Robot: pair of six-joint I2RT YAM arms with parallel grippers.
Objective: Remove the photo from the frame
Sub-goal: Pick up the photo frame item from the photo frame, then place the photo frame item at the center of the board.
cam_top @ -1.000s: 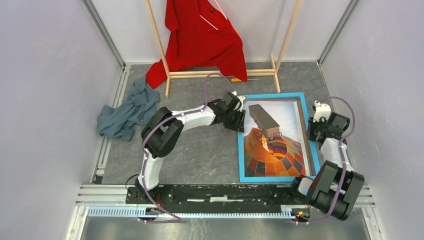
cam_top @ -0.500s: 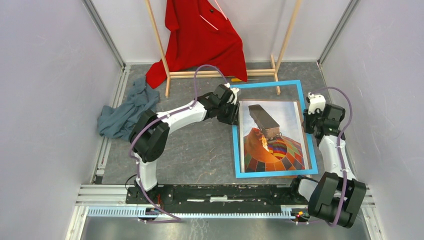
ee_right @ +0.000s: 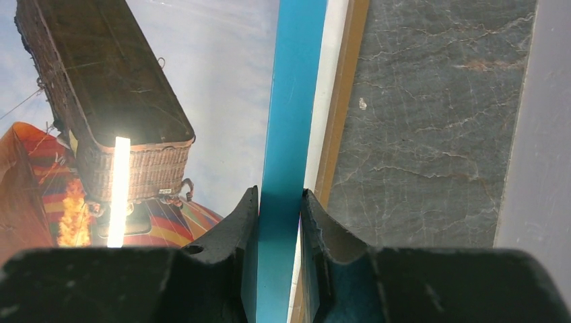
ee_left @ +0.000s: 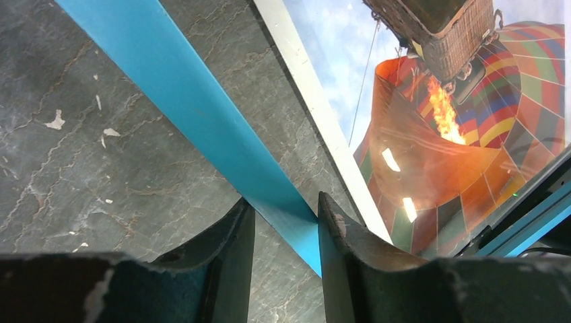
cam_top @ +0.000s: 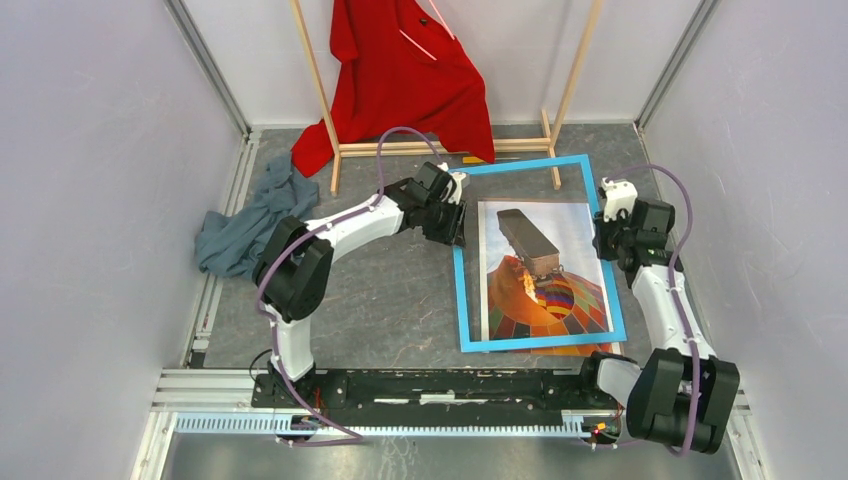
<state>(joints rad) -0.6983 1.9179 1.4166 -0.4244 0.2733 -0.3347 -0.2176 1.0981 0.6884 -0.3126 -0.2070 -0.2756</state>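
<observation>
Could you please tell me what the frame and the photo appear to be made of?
The frame looks like painted wood or plastic: flat matte blue face, no glare; cannot tell which. The photo looks like glossy paper: bright light streaks reflect off it.

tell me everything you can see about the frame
The frame is a thin, light blue rectangle, open in the middle, with the table showing through its far part. It looks lifted clear of the photo, which shows within its opening. The left gripper pinches its left bar and the right gripper its right bar. Its far bar crosses in front of the foot of the rack.
</observation>
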